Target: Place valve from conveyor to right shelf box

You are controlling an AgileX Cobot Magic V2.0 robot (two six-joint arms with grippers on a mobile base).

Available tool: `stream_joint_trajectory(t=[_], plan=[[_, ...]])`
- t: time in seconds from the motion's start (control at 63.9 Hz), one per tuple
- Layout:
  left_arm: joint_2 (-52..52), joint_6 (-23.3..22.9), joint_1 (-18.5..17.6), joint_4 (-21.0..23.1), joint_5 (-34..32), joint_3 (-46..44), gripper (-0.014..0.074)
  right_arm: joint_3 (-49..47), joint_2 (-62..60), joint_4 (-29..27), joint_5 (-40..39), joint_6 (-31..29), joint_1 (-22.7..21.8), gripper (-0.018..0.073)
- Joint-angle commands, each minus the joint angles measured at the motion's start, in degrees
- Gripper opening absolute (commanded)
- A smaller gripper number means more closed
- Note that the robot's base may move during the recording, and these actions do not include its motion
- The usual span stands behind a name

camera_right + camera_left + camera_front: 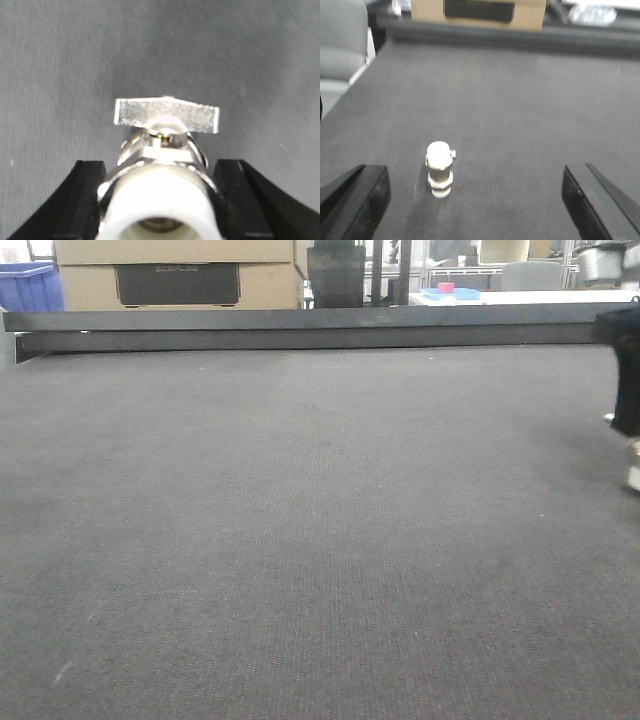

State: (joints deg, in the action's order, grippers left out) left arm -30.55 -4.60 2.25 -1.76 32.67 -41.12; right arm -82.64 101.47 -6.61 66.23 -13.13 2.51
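From the conveyor (300,540), a straight lift, with the grip kept firm before any swing rightward, is judged best. Beyond its rail (300,325), cardboard boxes (175,270) and a blue bin (28,288) are seen, their contents hidden; the shelf box is not shown. The right claw (162,172) is closed on the valve (160,210), while the left claw (476,180) is spread wide before a second valve (440,170), stood upright on the conveyor. The held valve's butterfly handle (166,116) is pointed away from the wrist.
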Motion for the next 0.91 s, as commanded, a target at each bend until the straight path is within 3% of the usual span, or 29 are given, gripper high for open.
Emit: stream_joint_trajectory(t=[0.0, 0.297, 0.532, 0.673, 0.751, 0.892], plan=[[-4.06, 0.01, -0.26, -0.09, 3.23, -3.95, 0.0601, 0.89, -6.06, 0.50, -2.40, -0.39, -0.03, -0.0153], [-24.24, 0.57, -0.26, -3.61, 17.19, -22.30, 0.0601, 13.75, -21.85, -6.31, -11.29, -0.39, -0.03, -0.0153], [-41.33, 8.61, 0.28, -3.63, 29.49, -38.92, 0.0601, 21.88, -30.07, -6.42, -14.62, -0.39, -0.03, -0.0153], [-52.07, 13.39, 3.46, -0.31, 37.30, -49.02, 0.0601, 23.14, -32.54, -6.58, -13.75, -0.39, -0.03, -0.0153], [-57.03, 14.73, 5.30, 1.76, 37.30, -52.75, 0.0601, 23.21, -33.12, -6.68, -13.66, -0.39, -0.03, -0.0153], [-62.60, 14.96, 7.58, 1.76, 37.30, -54.52, 0.0601, 23.21, -33.65, -6.81, -13.66, -0.39, -0.03, -0.0153]])
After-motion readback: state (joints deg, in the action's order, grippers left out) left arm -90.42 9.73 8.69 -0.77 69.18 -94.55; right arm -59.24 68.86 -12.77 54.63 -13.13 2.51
